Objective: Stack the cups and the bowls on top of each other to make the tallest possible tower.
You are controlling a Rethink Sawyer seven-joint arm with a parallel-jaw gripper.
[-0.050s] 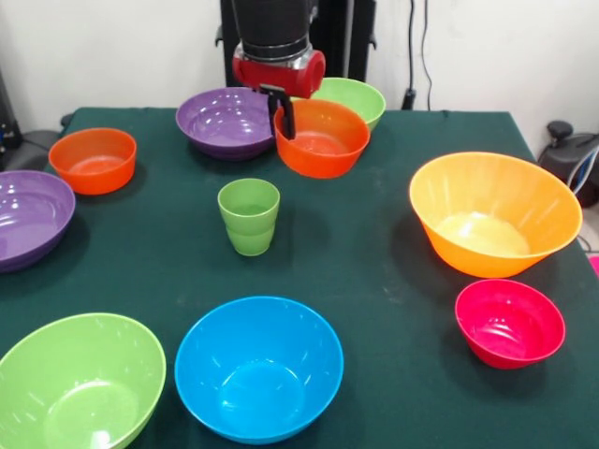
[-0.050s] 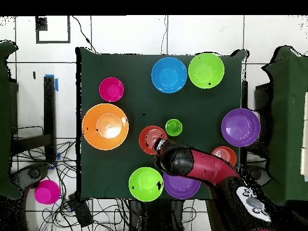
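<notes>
Nine bowls sit scattered; nothing looks stacked yet. Going left to right: a purple bowl (image 1: pixel 28 217), the light-green cup (image 1: pixel 249 216) alone mid-table, then the gripper (image 1: pixel 283 110) closed on the far-left rim of an orange-red bowl (image 1: pixel 321 138). Next, I'd guess, carry it onto the cup.

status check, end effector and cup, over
End effector at orange-red bowl rim, bowl lifted. Green cup upright mid-table, alone. No tower yet. Nothing blocking.
</notes>
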